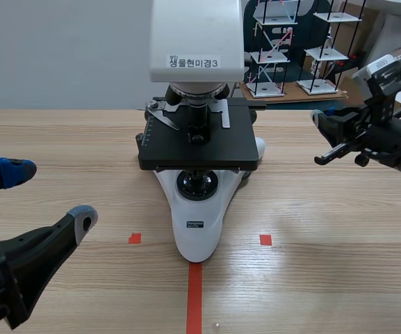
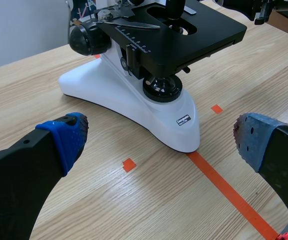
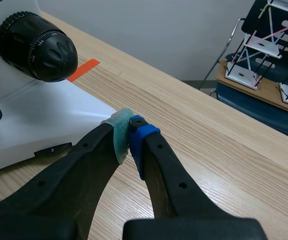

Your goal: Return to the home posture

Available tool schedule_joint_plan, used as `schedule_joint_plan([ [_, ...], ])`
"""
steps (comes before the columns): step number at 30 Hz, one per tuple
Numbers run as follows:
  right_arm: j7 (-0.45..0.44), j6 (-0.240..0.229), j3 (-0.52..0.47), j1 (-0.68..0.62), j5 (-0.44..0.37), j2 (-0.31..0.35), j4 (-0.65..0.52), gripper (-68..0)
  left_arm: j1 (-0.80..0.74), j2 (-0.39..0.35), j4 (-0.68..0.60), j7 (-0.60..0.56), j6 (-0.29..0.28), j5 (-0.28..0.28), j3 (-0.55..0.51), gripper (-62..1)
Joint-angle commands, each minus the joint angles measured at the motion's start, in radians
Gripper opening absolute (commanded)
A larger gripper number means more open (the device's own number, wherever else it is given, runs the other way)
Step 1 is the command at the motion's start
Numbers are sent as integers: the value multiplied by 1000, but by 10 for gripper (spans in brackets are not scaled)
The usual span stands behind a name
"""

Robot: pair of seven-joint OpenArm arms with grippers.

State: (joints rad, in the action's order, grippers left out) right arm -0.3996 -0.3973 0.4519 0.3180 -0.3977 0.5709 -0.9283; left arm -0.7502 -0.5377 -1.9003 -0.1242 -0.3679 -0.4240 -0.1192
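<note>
The microscope [image 1: 199,174] stands in the middle of the table [image 1: 325,278], between the two arms, and neither arm touches it. The left gripper [image 1: 51,195] is low near the foot, fingers wide apart and empty. The right gripper [image 3: 128,132], on the other side, has its pads pressed together on nothing. The microscope looks heavy, stiff and delicate (above all the lenses). I would take it only by the base, though this task seems to need no hold.

The right gripper [image 3: 129,132] is closed in the middle of the frame, its pads [image 3: 118,136] touching. The microscope [image 3: 29,107], with its black knob [image 3: 36,47], sits at the upper left on the wooden table [image 3: 208,135].
</note>
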Motion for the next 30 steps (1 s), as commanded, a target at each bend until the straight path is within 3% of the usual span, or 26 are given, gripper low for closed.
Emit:
schedule_joint_plan([
  [1,-14,4,-11,28,-14,7,-11,-665,0,3,-23,-14,-1,-6,-3,11],
  [23,-10,8,-15,25,-6,8,-12,-661,0,3,-23,-14,-1,-6,-3,11],
  [27,1,13,-19,8,-1,9,-31,-570,0,3,-23,-14,-1,-6,-3,11],
  [30,58,15,-56,-37,5,8,-93,-490,0,3,-23,-14,-1,-6,-3,11],
])
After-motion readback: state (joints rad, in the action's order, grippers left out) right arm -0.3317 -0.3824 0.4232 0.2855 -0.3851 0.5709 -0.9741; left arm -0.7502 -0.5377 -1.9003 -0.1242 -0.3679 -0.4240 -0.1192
